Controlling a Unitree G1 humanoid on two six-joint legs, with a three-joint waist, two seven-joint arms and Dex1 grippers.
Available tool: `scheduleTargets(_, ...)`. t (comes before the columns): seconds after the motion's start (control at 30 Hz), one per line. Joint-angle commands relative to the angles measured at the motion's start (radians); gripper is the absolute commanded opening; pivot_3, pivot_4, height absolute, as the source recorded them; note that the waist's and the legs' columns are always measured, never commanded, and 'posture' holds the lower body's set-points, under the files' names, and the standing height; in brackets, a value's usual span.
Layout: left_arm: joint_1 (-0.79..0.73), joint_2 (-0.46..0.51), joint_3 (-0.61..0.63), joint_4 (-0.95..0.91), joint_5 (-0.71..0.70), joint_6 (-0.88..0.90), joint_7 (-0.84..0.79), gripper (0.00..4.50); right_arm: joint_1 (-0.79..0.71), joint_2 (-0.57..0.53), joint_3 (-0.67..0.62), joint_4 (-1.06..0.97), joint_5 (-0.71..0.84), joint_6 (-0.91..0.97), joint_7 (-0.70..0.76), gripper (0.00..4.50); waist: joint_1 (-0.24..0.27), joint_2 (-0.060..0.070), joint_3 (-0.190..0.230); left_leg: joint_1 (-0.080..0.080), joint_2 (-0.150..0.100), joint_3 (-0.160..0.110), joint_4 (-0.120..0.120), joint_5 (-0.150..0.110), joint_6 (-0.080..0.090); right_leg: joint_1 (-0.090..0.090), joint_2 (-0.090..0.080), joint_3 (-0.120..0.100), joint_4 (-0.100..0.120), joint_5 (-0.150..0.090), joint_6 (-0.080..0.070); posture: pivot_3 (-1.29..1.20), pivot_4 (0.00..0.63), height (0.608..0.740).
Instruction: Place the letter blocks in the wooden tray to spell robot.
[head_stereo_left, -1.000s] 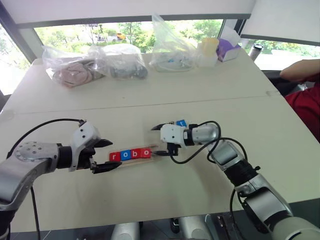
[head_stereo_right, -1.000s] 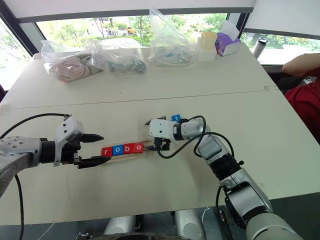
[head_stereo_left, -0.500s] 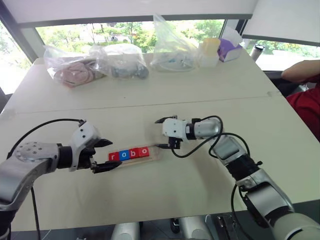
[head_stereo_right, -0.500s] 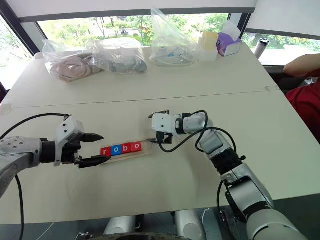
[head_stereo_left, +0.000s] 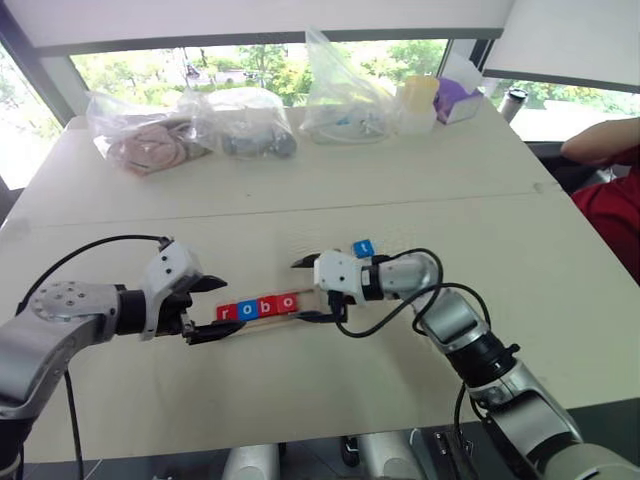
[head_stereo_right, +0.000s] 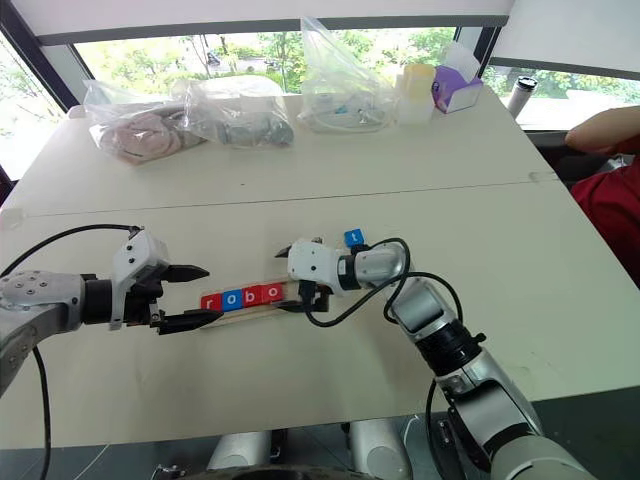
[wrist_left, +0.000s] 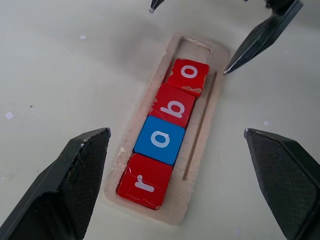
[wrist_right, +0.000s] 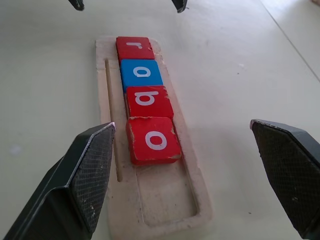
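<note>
At lower left of the head view, the left gripper (head_stereo_left: 207, 312) waits with fingers spread and empty at the near end of the tray (head_stereo_left: 312, 306), exactly where it was a second ago. At centre frame, four blocks already sit in the groove: red r (wrist_left: 144, 183), blue o (wrist_left: 161, 139), red b (wrist_left: 173, 105) and red o (wrist_left: 188, 75), leaving the last slot (wrist_right: 166, 188) bare. Just right of it, the right gripper (head_stereo_left: 318, 291), jaws wide and holding nothing, has swung back in toward the tray's open end after drifting up and away half a second ago. The blue t (head_stereo_left: 363, 248) lies loose on the table (head_stereo_left: 300, 190) just above and right of that gripper, near the wrist. The word stands one letter short; the next job, on this evidence, is fetching the t for the vacant slot.
</note>
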Motion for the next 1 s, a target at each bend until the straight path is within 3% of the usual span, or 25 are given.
scheduleTargets(0.03, 0.0, 0.009, 0.018, -0.008, 0.008, -0.011, 0.0, 4.5, -0.026, 0.02, 0.007, 0.039, -0.022, -0.051, -0.022, 4.41, 0.0, 0.0, 0.0, 0.0, 0.0, 0.0, 0.0, 0.0, 0.0, 0.0, 0.0, 0.0, 0.0, 0.0, 0.0, 0.0, 0.15, 0.74)
scheduleTargets(0.6, -0.001, 0.002, 0.013, -0.014, 0.002, -0.008, 0.015, 4.5, -0.034, 0.003, -0.042, -0.008, 0.035, -0.027, 0.002, 4.41, 0.0, 0.0, 0.0, 0.0, 0.0, 0.0, 0.0, 0.0, 0.0, 0.0, 0.0, 0.0, 0.0, 0.001, -0.001, 0.0, 0.15, 0.74)
scheduleTargets(0.77, -0.048, -0.027, 0.086, -0.024, -0.11, 0.049, 0.023, 4.5, -0.033, -0.027, -0.284, -0.202, 0.287, 0.374, -0.055, 4.41, 0.006, 0.0, 0.0, -0.001, 0.0, 0.0, 0.0, 0.0, 0.0, 0.0, 0.0, 0.0, 0.0, 0.001, -0.001, 0.0, 0.15, 0.74)
scheduleTargets(0.87, -0.108, -0.056, 0.115, -0.029, -0.18, 0.092, 0.05, 4.5, -0.019, -0.058, -0.347, -0.278, 0.287, 0.562, -0.168, 4.41, 0.012, -0.001, -0.001, -0.001, 0.0, -0.001, 0.001, 0.0, 0.0, 0.001, -0.001, 0.0, 0.0, 0.001, -0.001, 0.0, 0.15, 0.74)
scheduleTargets(1.0, -0.168, -0.069, 0.082, -0.004, -0.177, 0.094, 0.068, 4.5, 0.012, 0.028, -0.404, -0.382, 0.244, 0.876, -0.44, 4.41, 0.0, -0.001, -0.001, 0.0, -0.001, -0.001, 0.001, 0.0, 0.0, 0.001, 0.0, 0.0, 0.0, 0.001, -0.001, 0.0, 0.15, 0.74)
